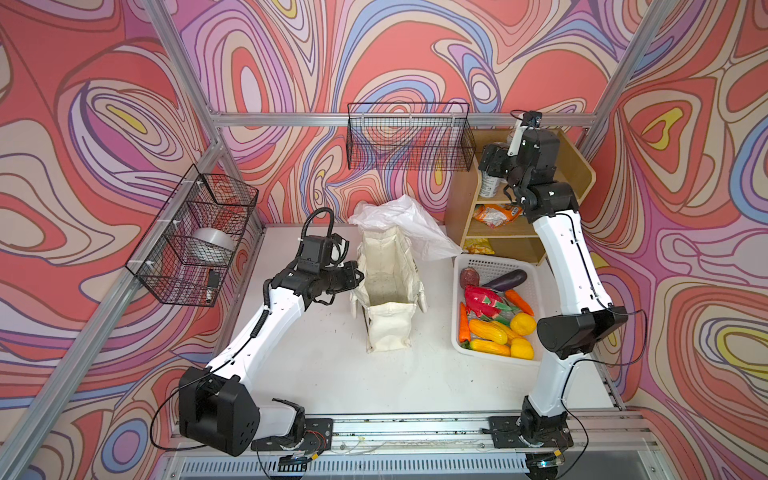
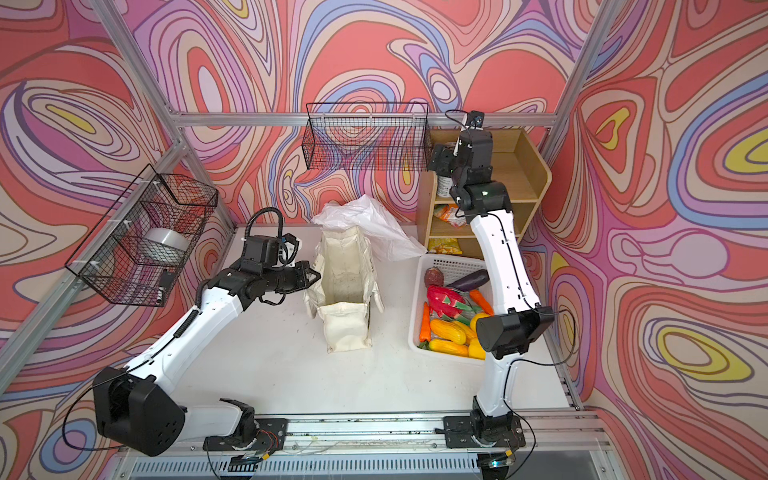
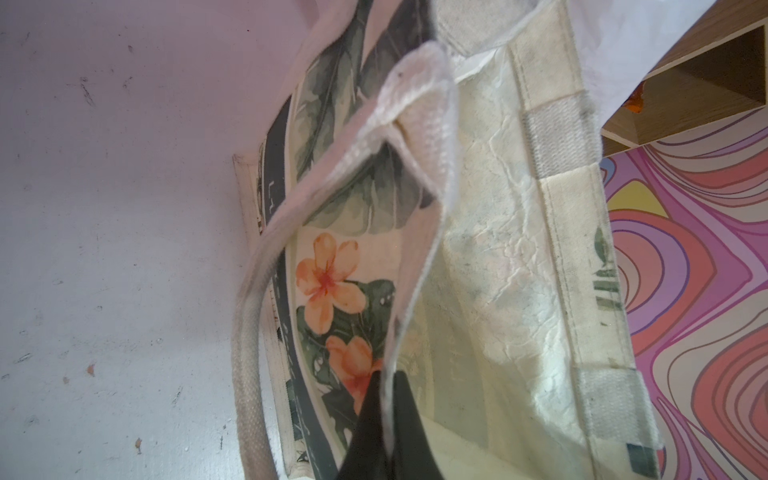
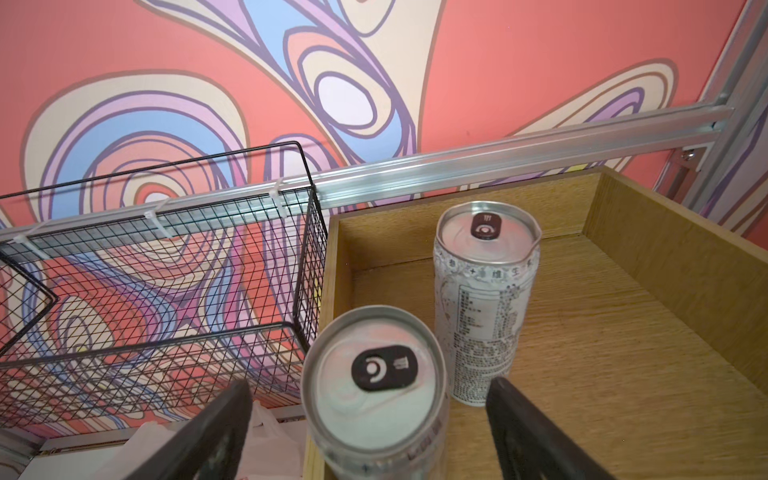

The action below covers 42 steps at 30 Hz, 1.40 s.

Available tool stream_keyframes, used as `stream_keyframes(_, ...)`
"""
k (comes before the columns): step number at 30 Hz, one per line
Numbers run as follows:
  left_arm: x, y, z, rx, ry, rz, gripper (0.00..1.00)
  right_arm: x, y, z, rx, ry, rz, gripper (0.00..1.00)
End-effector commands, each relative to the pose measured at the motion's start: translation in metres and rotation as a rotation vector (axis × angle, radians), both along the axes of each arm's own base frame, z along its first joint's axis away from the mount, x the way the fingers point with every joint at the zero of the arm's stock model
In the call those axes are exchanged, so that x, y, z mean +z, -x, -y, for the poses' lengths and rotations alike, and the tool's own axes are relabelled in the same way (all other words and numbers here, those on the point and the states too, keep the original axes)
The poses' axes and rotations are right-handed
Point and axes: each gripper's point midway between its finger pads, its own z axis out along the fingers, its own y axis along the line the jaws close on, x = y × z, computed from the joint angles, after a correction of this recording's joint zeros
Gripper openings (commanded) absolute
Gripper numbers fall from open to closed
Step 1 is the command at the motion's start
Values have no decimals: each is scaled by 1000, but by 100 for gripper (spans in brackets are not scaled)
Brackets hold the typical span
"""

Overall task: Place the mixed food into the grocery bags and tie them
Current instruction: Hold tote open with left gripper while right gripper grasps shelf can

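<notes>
shelf: r claw open astride can

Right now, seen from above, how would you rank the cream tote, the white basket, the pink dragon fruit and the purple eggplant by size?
In a top view:
Largest: cream canvas tote and white perforated basket, which look too alike to rank.
Next: pink dragon fruit.
Smallest: purple eggplant, about as long but much slimmer.

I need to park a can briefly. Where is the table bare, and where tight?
Widest bare patch: the table in front of the canvas tote, out to the near edge. A narrower strip runs between tote and white basket. Crowded: behind the tote, where the plastic bag spreads toward the wooden shelf; the basket is full of toy produce.
</notes>
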Motion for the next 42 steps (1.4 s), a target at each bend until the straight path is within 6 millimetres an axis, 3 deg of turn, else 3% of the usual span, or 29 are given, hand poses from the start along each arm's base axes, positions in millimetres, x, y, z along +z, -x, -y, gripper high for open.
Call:
stream_keyframes(1, -3, 1, 2, -14, -11, -18, 0, 2, -11, 0, 5, 6, 27, 90)
stream_keyframes(7, -5, 0, 1, -8, -21, -23, 0, -2, -20, -2, 16, 0, 32, 77)
stream_keyframes(14, -6, -1, 1, -6, -25, -20, 0, 2, -17, -2, 27, 0, 45, 48)
stream_keyframes(24, -10, -2, 0, -4, -31, -27, 0, 26, 2, -1, 39, -2, 98, 28)
stream_keyframes(42, -13, -6, -1, -1, -48, -30, 0, 87, 57, -3, 99, -63, 220, 18)
